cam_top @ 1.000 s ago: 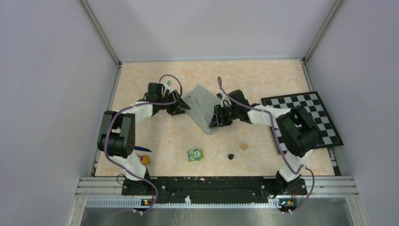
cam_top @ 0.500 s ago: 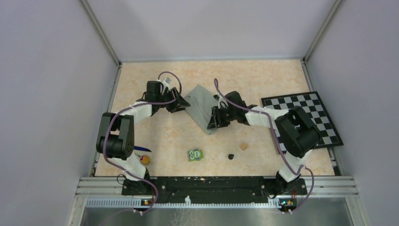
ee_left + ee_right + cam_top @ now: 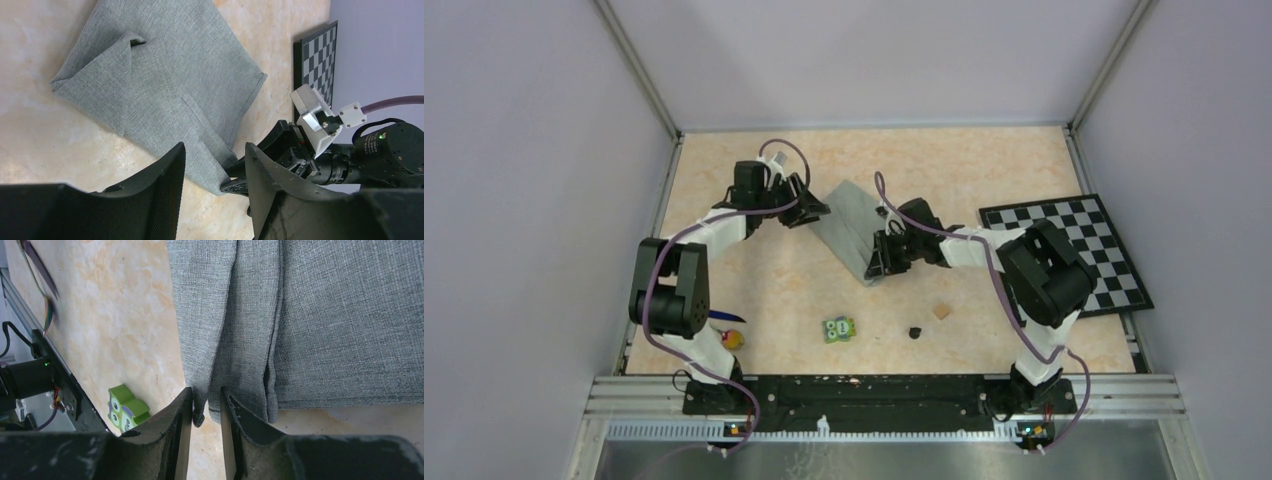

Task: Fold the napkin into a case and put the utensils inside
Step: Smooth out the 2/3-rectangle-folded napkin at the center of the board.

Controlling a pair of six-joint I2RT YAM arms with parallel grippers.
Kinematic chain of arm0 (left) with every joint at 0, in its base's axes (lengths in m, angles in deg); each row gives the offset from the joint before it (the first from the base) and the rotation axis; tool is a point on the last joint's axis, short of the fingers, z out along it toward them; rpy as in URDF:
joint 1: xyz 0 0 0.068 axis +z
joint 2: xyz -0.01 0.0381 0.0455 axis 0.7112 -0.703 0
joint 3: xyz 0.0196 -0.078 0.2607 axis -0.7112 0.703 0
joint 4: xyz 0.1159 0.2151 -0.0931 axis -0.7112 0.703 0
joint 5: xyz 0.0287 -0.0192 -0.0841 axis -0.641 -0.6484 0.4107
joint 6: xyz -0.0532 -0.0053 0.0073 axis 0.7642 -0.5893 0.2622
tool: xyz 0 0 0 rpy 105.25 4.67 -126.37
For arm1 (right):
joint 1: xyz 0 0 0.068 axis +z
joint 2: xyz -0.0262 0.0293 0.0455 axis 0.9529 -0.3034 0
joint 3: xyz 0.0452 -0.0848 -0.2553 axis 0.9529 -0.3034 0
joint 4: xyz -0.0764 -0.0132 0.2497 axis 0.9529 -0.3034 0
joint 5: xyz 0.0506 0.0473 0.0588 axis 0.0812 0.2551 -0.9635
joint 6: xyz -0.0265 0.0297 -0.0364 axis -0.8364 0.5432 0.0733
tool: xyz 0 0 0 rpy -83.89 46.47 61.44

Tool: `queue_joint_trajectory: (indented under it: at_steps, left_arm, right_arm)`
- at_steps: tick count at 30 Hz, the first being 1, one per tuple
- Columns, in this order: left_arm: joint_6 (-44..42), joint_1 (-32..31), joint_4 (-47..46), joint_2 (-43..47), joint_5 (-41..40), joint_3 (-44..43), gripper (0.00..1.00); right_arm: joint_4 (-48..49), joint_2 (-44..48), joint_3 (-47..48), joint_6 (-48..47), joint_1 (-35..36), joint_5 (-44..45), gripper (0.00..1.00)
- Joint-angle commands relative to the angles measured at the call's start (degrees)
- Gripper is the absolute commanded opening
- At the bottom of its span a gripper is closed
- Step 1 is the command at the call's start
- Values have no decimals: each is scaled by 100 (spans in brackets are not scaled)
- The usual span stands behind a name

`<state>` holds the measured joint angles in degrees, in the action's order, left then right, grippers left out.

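Grey napkin (image 3: 852, 228), folded in layers, edge in right gripper (image 3: 206, 394)

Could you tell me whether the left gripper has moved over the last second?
Yes. The left gripper has shifted toward the top of the overhead view, farther from the green owl block, which has stayed put.

On the table (image 3: 964, 165), a checkerboard mat (image 3: 1114, 250) lies at right. A green owl block (image 3: 839, 329), tan cube (image 3: 941, 311) and small black piece (image 3: 915, 332) sit lower centre.
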<state>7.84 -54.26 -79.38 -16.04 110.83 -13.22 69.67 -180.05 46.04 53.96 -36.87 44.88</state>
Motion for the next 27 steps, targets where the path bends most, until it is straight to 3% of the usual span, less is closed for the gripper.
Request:
queue_joint_trajectory:
  at_steps: [1,5,9,17,19,20,23,27]
  left_arm:
    - [19,2,-293,-88,63,-260,53]
    - [27,-2,-346,-218,58,-289,53]
    - [58,-4,-439,-312,106,-300,53]
    - [10,-22,-501,-663,213,-700,59]
    - [-413,-98,-46,-944,-10,-1207,62]
    - [-758,-165,728,-1108,-279,-1580,64]
    - [-1647,-397,2110,-1565,-1494,-2703,66]
    - [-2368,-516,2601,-1896,-2274,-3269,69]
  right_arm:
    - [119,3,180,-71,55,63,22]
    - [-433,135,546,-349,57,464,0]
    - [-999,202,992,-694,-8,942,0]
    - [-1120,-129,1210,-757,-425,738,0]
    - [-1201,-205,1271,-779,-457,700,0]
    - [-1187,-206,1254,-772,-461,683,0]
    - [-1082,-181,1193,-710,-461,571,0]
    - [-1018,-177,1181,-667,-469,481,0]
